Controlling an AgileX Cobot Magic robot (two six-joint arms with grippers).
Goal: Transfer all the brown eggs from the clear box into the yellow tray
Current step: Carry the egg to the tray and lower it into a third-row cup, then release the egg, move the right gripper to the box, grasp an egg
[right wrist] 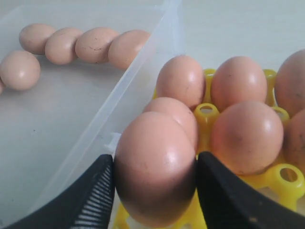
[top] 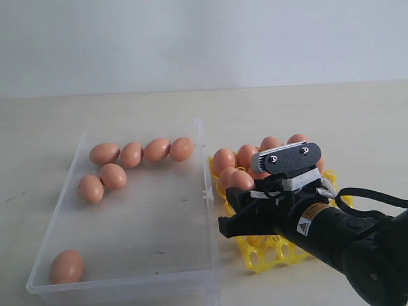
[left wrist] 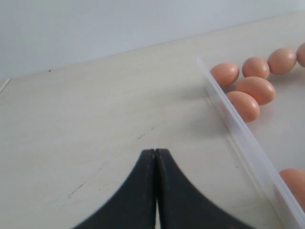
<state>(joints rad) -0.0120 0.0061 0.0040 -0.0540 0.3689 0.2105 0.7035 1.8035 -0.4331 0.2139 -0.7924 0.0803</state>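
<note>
The right jaws are clamping a brown egg (right wrist: 153, 157) across its narrow girth, its long axis seemingly running along the fingers, and are holding it just above the yellow tray (top: 268, 256), at the side nearest the clear box (top: 205, 191). Just beyond and beside it, seated eggs (right wrist: 240, 136) are crowding close, so the drop is calling for a straight descent into a bare cup. Open lattice is showing on the tray's near side. In the box, a cluster of six (top: 131, 154) is lying far left and a lone egg (top: 67, 266) is sitting in the near corner. The left jaws are resting fully closed and empty above the bench (left wrist: 86, 114), outside the box wall and nearer those eggs.
</note>
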